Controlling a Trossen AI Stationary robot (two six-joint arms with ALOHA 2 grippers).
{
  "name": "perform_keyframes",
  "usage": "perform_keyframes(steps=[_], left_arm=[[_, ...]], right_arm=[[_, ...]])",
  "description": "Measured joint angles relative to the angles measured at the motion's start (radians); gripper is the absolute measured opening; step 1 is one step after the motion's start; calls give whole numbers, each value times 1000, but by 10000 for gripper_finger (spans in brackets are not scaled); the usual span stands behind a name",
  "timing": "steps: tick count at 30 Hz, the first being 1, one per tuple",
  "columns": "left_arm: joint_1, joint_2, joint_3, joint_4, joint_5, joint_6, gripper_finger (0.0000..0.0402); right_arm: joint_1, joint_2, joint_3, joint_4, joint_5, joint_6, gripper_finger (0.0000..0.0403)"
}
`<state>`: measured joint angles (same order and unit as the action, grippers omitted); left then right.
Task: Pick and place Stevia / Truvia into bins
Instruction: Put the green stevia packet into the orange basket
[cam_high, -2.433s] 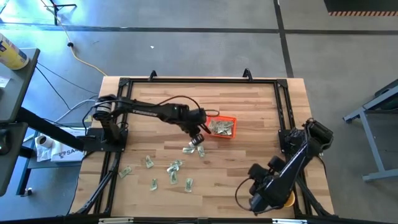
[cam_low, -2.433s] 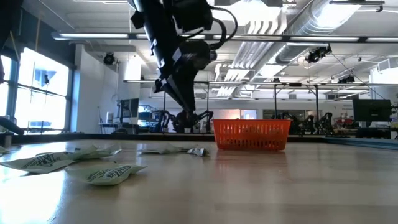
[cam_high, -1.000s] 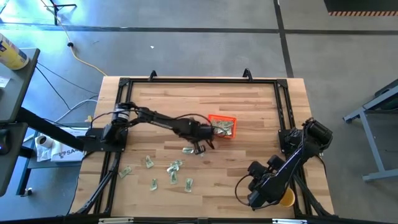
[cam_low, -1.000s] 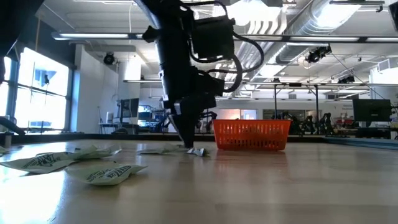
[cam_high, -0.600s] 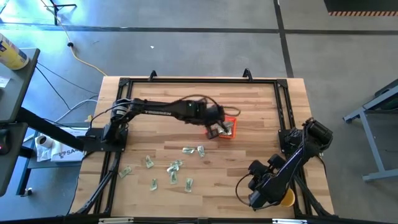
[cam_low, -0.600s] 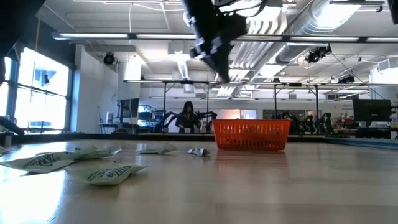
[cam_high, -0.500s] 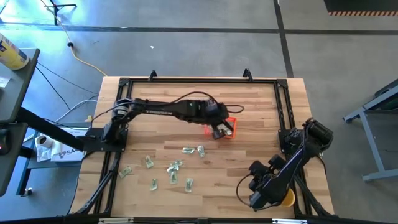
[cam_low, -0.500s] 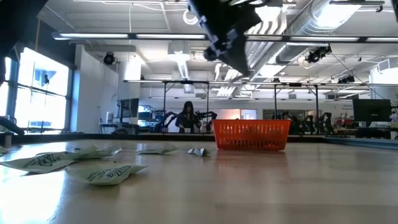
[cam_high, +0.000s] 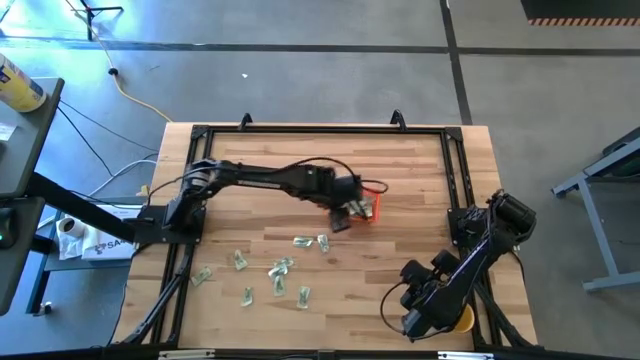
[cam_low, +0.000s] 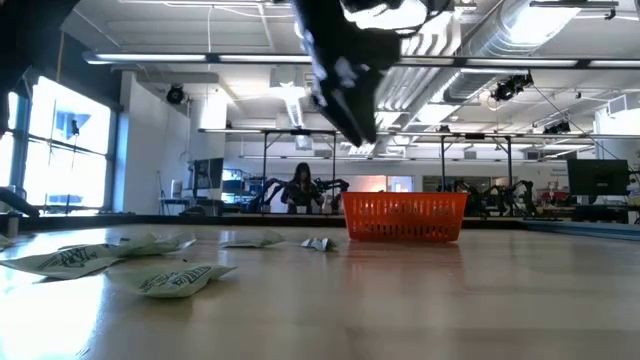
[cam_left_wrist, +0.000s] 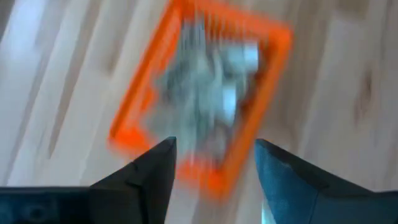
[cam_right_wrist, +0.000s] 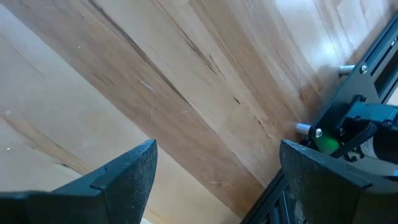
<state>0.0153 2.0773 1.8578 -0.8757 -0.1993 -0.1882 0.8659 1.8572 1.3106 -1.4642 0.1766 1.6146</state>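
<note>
Hovering over the orange basket (cam_high: 368, 205), the left gripper (cam_left_wrist: 214, 165) has just spread its fingers after carrying a sachet up from the table, so that sachet has likely joined the pile inside (cam_left_wrist: 211, 93). The basket's long axis runs roughly across the table. Loose sachets (cam_high: 280, 268) lie scattered nearer the front. The right gripper (cam_right_wrist: 214, 171) waits open at the table's front right.

Bin (cam_left_wrist: 205, 99) contents blurred, prob sachets

left fingers (cam_left_wrist: 211, 163) — parted above bin (cam_left_wrist: 202, 99)
</note>
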Motion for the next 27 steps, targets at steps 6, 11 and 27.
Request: perform_keyframes(steps=[6, 11, 27], left_arm=[[-109, -50, -73, -286, 83, -126, 254], [-237, -46, -165, -155, 60, -253, 230], [-242, 39, -200, -102, -75, -385, 282]], right_arm=[[1, 0, 0, 5, 66, -70, 327], [1, 0, 0, 6, 122, -126, 327], [-13, 0, 0, 29, 37, -158, 327]])
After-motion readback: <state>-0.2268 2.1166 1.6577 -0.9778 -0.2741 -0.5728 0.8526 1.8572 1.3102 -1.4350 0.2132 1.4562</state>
